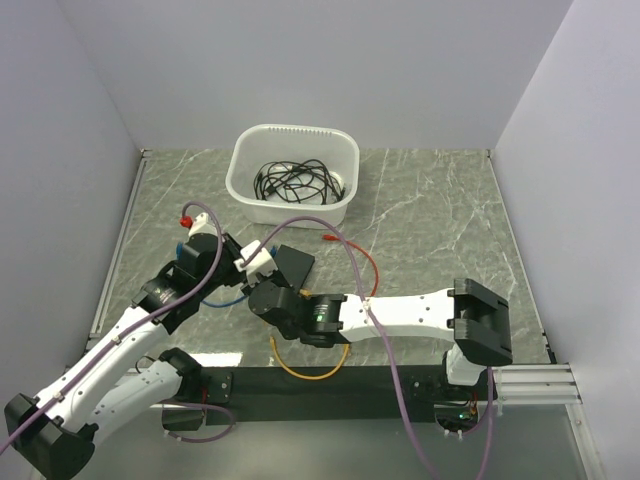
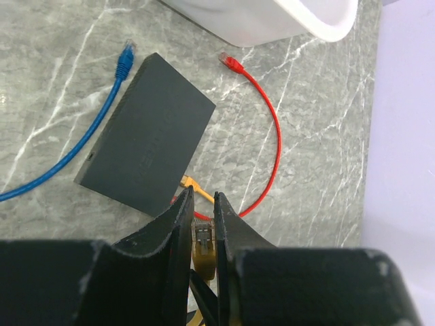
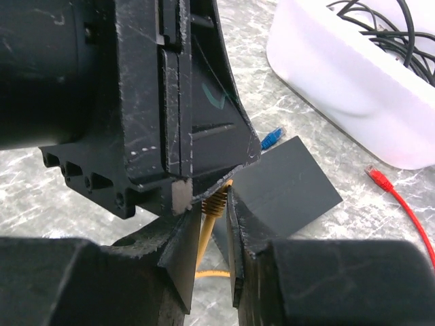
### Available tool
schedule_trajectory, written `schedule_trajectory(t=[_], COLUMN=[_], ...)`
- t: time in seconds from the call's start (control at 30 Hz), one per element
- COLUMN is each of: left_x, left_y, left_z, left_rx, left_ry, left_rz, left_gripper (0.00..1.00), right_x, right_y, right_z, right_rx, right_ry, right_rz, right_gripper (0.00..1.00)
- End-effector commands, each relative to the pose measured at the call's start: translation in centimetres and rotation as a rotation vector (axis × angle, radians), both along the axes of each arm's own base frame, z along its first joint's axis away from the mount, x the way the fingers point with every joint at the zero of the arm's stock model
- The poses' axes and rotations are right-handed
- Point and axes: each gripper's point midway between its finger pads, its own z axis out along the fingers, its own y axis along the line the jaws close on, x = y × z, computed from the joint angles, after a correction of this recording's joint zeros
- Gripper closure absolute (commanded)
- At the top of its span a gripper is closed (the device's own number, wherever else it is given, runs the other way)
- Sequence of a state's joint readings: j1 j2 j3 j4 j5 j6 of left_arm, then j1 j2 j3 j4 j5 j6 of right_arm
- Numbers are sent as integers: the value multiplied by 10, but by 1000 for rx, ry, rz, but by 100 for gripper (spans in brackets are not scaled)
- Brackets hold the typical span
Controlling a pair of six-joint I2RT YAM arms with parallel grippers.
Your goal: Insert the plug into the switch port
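Left wrist: left gripper [image 2: 202, 204] is pinching the yellow plug [image 2: 203, 235] in narrow jaws, the switch [image 2: 146, 153] lying ahead-left of them, while the right gripper [image 3: 214, 201], closing around its cable [image 3: 201, 255], is risking tugging it askew.

light is bright, even and diffuse, falling from above, and shadows are faint and soft-edged. in the top view the white plastic tub [image 1: 240, 165] at twelve o'clock casts only thin shade on the grey marbled tabletop [image 1: 430, 220]. in the left wrist view the tub's rim is washed out at one o'clock, while the flat matte-black switch box [image 2: 146, 146] reads as a dark patch with little surface detail. in the right wrist view the tub at two o'clock looks slightly soft.
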State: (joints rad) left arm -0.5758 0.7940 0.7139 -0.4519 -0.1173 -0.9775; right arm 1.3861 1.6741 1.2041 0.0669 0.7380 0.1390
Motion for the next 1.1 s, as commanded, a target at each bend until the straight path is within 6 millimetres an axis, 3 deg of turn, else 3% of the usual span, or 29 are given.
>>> schedule_trajectory(t=[0.0, 0.27, 0.37, 0.53, 0.77, 0.8, 0.83, 0.9, 1.07], left_x=[4, 3, 2, 1, -2, -4, -4, -5, -6], left_y=[-7, -10, -9, -11, -13, -13, -14, -14, -12], left_z=[31, 33, 36, 41, 47, 48, 49, 53, 56], left_rx=[-57, -73, -78, -91, -116, -121, -127, -137, -136], left_ry=[-86, -90, -96, -113, -134, -139, -143, -157, -170], left_rz=[-26, -39, -40, -51, -69, -75, -78, -81, -76], left_gripper=[100, 99, 100, 99, 80, 76, 74, 66, 53], right_x=[5, 9, 10, 8, 3, 2, 4, 1, 0], right_y=[7, 6, 7, 10, 6, 5, -1, 0, -9], right_z=[14, 11, 6, -5, -10, 0, -8, 1, -1], right_rx=[38, 42, 20, 16, 112, 164, 167, 241, 294], right_ry=[-21, -13, -13, 13, 83, 90, 108, 136, 170], right_rz=[-40, -52, -65, -52, -2, 10, 13, 49, 81], right_gripper=[72, 74, 79, 97, 100, 100, 100, 100, 100])
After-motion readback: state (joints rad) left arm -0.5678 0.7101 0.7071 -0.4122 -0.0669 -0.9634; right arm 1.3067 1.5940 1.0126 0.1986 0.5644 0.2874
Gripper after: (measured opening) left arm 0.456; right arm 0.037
